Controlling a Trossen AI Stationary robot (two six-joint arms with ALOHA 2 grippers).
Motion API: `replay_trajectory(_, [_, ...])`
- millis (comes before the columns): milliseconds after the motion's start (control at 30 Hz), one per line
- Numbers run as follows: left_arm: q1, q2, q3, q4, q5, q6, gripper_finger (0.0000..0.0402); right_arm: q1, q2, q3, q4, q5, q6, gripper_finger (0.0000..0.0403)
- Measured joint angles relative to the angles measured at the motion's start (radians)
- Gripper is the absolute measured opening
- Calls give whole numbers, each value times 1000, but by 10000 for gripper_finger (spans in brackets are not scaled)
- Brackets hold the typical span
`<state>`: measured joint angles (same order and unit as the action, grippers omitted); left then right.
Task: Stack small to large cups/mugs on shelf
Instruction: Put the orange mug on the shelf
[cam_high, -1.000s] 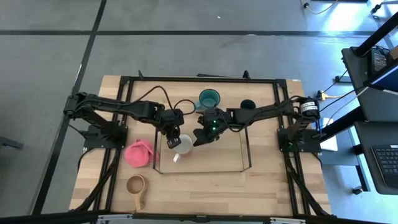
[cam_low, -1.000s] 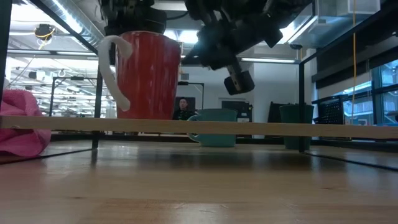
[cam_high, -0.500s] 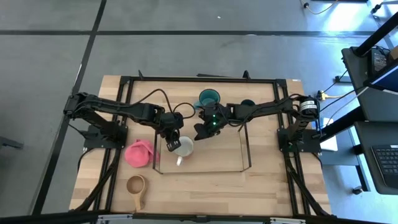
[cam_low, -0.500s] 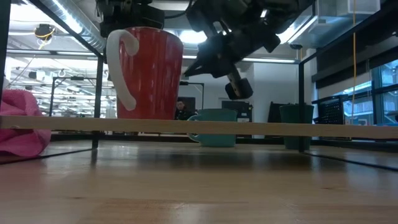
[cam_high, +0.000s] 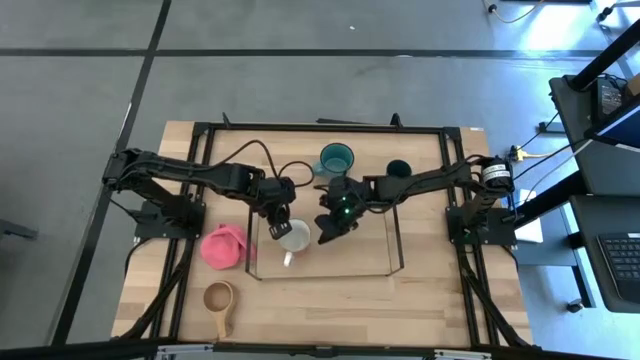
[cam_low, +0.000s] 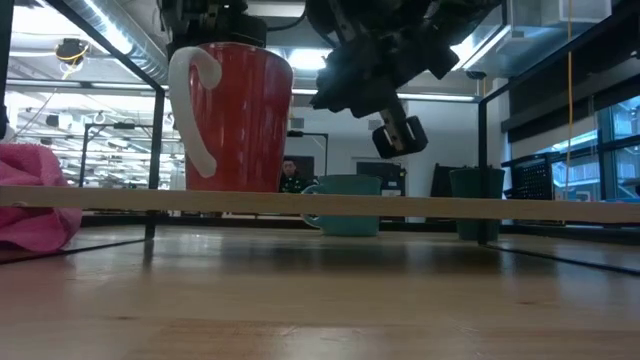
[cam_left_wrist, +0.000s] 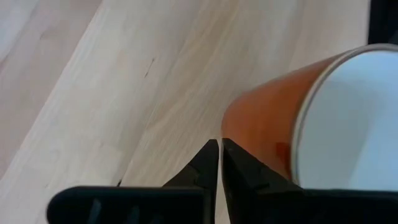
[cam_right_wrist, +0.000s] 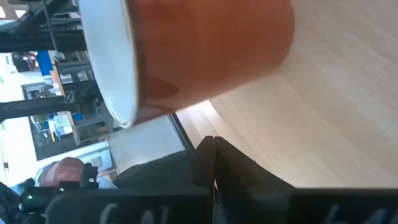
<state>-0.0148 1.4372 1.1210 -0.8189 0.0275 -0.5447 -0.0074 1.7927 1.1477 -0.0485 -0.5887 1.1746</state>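
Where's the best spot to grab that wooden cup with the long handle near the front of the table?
Probably the handle. The wooden cup stands upright and open, with its handle pointing toward the table's front edge, clear of the pink thing. Coming from above with fingers straddling the handle looks easiest; the left gripper is nearer.

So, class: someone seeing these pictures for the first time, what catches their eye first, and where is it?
The red-sided, white-rimmed mug fills the low view, upright on the wire shelf, with the left gripper just beside it. The right gripper hovers beside it over the shelf. A pink lumpy item lies just left of the shelf.
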Motion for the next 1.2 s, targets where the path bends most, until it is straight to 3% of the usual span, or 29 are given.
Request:
replay_trajectory(300, [7, 0, 0, 89, 27, 32, 14, 13, 0, 0, 81, 19, 52, 10])
replay_trajectory(1200, [-4, 0, 0, 83, 57, 57, 14, 26, -1, 1, 135, 89, 80, 10])
